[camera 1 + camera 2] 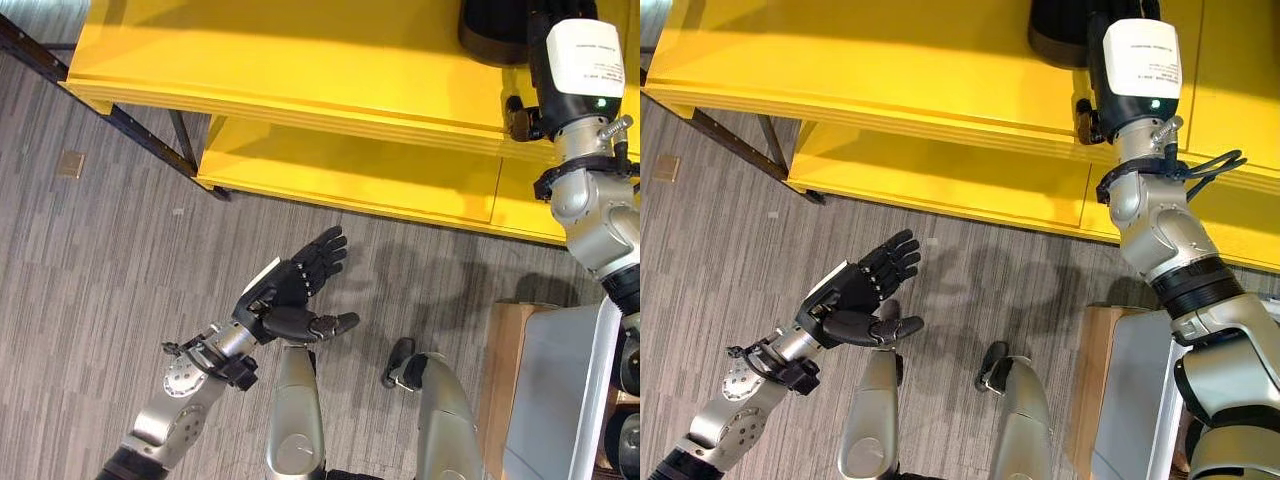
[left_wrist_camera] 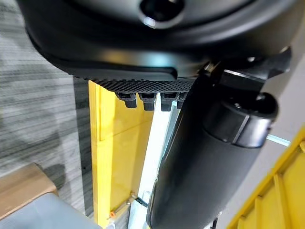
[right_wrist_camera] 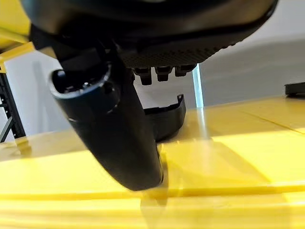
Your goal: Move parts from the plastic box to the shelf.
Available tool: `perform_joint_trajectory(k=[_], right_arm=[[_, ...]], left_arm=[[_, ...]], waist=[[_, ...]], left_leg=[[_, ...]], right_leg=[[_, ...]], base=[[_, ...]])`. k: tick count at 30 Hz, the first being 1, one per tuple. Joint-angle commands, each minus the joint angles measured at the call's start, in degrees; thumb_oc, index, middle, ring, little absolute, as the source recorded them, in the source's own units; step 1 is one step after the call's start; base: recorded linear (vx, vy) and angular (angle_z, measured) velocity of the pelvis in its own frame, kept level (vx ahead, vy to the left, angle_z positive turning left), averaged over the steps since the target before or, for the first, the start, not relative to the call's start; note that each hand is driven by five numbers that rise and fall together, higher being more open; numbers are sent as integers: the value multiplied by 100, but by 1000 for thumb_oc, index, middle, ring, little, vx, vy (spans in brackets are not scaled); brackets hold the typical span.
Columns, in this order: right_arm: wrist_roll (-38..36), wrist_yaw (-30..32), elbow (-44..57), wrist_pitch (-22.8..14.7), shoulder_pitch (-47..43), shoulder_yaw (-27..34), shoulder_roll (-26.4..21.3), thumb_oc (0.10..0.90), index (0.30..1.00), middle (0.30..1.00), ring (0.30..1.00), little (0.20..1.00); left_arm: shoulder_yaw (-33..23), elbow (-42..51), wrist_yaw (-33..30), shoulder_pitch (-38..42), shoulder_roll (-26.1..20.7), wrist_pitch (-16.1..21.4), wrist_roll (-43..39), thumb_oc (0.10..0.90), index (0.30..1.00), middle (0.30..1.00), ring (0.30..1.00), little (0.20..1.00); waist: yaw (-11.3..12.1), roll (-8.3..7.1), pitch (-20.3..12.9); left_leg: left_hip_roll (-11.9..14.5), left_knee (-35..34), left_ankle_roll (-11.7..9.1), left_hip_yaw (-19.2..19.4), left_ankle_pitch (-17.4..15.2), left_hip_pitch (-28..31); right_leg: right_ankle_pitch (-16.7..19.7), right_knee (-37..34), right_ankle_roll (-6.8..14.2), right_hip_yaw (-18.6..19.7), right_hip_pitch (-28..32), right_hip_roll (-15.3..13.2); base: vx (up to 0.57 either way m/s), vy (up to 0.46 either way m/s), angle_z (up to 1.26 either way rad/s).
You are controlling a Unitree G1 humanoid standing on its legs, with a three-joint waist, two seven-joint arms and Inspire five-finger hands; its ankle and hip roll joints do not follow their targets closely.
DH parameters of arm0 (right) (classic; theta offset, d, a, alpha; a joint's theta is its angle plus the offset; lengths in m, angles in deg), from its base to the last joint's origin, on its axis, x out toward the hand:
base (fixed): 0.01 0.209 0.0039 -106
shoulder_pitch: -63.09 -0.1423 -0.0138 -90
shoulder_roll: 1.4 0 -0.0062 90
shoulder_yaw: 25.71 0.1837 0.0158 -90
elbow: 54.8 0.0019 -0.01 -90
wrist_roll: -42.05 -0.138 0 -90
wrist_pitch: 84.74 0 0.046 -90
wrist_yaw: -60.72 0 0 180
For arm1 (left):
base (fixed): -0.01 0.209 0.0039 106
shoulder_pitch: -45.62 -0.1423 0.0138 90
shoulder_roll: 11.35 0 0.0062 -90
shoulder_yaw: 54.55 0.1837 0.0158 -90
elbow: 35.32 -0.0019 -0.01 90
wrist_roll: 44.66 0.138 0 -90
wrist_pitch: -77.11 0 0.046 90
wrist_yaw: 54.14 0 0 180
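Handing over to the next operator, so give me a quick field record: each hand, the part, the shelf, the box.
left hand: open, palm facing inward, holding nothing, above the floor in front of the shelf
right hand: over the middle board of the yellow shelf, beside a black part; fingers open
black part: resting on the shelf's middle board
grey plastic box: at the robot's right, on a wooden stand; contents not visible

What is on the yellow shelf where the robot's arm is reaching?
A dark curved part lies on the middle board of the yellow shelf, just past the right hand, whose thumb tip rests on the board. The arm covers much of it in the eye views.
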Motion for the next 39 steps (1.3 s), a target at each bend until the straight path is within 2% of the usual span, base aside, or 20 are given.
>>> perform_joint_trajectory(k=[1, 5, 6, 8, 12, 15, 18, 20, 21, 24, 25, 27, 28, 31, 34, 37, 38, 39], right_arm=[[399, 907, 356, -117, -494, 757, -376, 900, 1000, 1000, 1000, 1000], [610, 1360, 821, -126, 85, 1310, -488, 900, 1000, 1000, 1000, 1000], [504, 1564, 1131, -179, 508, 1688, -519, 900, 1000, 1000, 1000, 1000], [488, 1869, 1424, -333, 994, 2073, -493, 900, 1000, 1000, 1000, 1000], [632, 2247, 1983, -631, 1782, 2612, -243, 900, 1000, 1000, 1000, 1000], [671, 2298, 2219, -720, 2040, 2735, -99, 900, 1000, 1000, 1000, 1000], [466, 2365, 2457, -950, 2550, 2826, 243, 900, 1000, 1000, 1000, 1000], [115, 2114, 2526, -1122, 2968, 2855, 535, 900, 1000, 1000, 1000, 1000], [-296, 1922, 2511, -1269, 3427, 2800, 754, 900, 1000, 1000, 1000, 1000], [-920, 1663, 2495, -1568, 4190, 2787, 1055, 900, 1000, 1000, 1000, 1000], [-1966, 1239, 2470, -1895, 5190, 2890, 1504, 900, 1000, 1000, 1000, 1000], [-2066, 941, 2652, -2231, 6003, 3115, 1786, 900, 1000, 1000, 1000, 1000], [-2061, 904, 2693, -2271, 6100, 3142, 1806, 900, 1000, 1000, 1000, 1000], [-2204, 302, 3140, -2389, 6988, 3353, 1798, 900, 1000, 1000, 1000, 1000], [-2241, 268, 3195, -2475, 7144, 3370, 1791, 900, 1000, 1000, 1000, 1000], [-2275, 338, 3011, -2255, 6926, 3230, 1734, 900, 1000, 1000, 1000, 1000], [-2062, 388, 2956, -2064, 6788, 3109, 1739, 900, 1000, 1000, 1000, 1000], [-2046, 391, 2955, -2049, 6771, 3095, 1749, 900, 1000, 1000, 1000, 1000]], left_arm=[[-84, 805, 32, -83, 160, 589, -117, 900, 1000, 1000, 1000, 1000], [-123, 834, -31, -163, 227, 714, 118, 900, 1000, 1000, 1000, 1000], [-142, 868, -80, -261, 273, 748, 137, 900, 1000, 1000, 1000, 1000], [-164, 857, -82, -338, 341, 824, 175, 900, 1000, 1000, 1000, 1000], [-167, 809, -134, -370, 479, 861, 259, 900, 1000, 1000, 1000, 1000], [-162, 781, -172, -369, 538, 858, 272, 900, 1000, 1000, 1000, 1000], [-185, 684, -211, -401, 671, 849, 282, 900, 1000, 1000, 1000, 1000], [-222, 561, -180, -394, 769, 866, 280, 900, 1000, 1000, 1000, 1000], [-239, 461, -113, -407, 913, 773, 168, 900, 1000, 1000, 1000, 1000], [-217, 304, -63, -445, 1082, 689, 252, 900, 1000, 1000, 1000, 1000], [-180, 93, -49, -492, 1206, 637, 391, 900, 1000, 1000, 1000, 1000], [-292, 39, -59, -619, 1188, 637, 359, 900, 1000, 1000, 1000, 1000], [-297, 37, -66, -642, 1184, 650, 360, 900, 1000, 1000, 1000, 1000], [-476, 75, 65, -1030, 1089, 772, 285, 900, 1000, 1000, 1000, 1000], [-424, 63, 169, -1105, 1003, 932, 288, 900, 1000, 1000, 1000, 1000], [-216, 64, 181, -947, 942, 987, 238, 900, 1000, 1000, 1000, 1000], [-20, 64, 169, -752, 944, 976, 278, 900, 1000, 1000, 1000, 1000], [28, 74, 117, -683, 939, 975, 316, 900, 1000, 1000, 1000, 1000]], waist=[[-45, -21, -65], [-129, -43, -90], [-200, -56, -193], [-273, -65, -306], [-424, -64, -569], [-500, -52, -706], [-668, -64, -1026], [-808, -100, -1241], [-947, -142, -1411], [-1139, -178, -1663], [-1503, -201, -1890], [-1739, -197, -1997], [-1751, -200, -2007], [-2019, -246, -2136], [-2115, -298, -2206], [-2155, -366, -2231], [-2218, -417, -2231], [-2245, -426, -2221]], left_leg=[[-160, -405, 347, 164, 199, 198], [-156, -478, 343, 199, 171, 450], [-154, -530, 335, 227, 140, 561], [-143, -600, 331, 268, 113, 697], [-131, -737, 323, 354, 65, 984], [-102, -811, 309, 396, 82, 1087], [-55, -985, 274, 532, 81, 1380], [-22, -1141, 245, 643, 92, 1604], [7, -1279, 235, 743, 115, 1803], [47, -1352, 241, 912, 101, 2037], [54, -1375, 252, 1210, -14, 2355], [37, -1438, 262, 1434, -121, 2581], [32, -1447, 265, 1463, -130, 2609], [-80, -1595, 322, 1843, -289, 2929], [-195, -1713, 378, 2086, -396, 3112], [-380, -1737, 476, 2243, -567, 3210], [-526, -1760, 547, 2371, -679, 3253], [-544, -1773, 553, 2401, -693, 3245]], right_leg=[[-332, -16, 131, 144, 706, 335], [-260, -230, 157, 153, 992, 319], [-214, -404, 176, 161, 1132, 295], [-144, -602, 204, 171, 1290, 262], [9, -1077, 246, 223, 1630, 208], [128, -1347, 262, 263, 1768, 222], [320, -1903, 327, 348, 2113, 205], [459, -2273, 390, 415, 2345, 198], [588, -2593, 439, 500, 2550, 182], [753, -2934, 506, 634, 2794, 168], [991, -3312, 609, 830, 3021, 133], [1136, -3522, 708, 923, 3113, 92], [1153, -3549, 719, 936, 3126, 88], [1437, -3932, 923, 1039, 3230, -15], [1659, -4214, 1090, 1077, 3304, -127], [1966, -4527, 1293, 1116, 3322, -293], [2310, -4809, 1464, 1166, 3277, -461], [2409, -4857, 1504, 1197, 3230, -510]], base=[[-28, 52, -2], [-29, 67, -2], [-14, 96, -8], [-12, 106, -9], [-5, 88, -10], [-3, 84, -11], [6, 141, -15], [-32, 202, -22], [-9, 194, -17], [40, 316, -22], [44, 483, -24], [33, 398, -31], [7, 232, -54], [-22, 279, -55], [-17, 273, -60], [-66, 278, -59], [-131, 286, -43], [-194, 273, -30]])
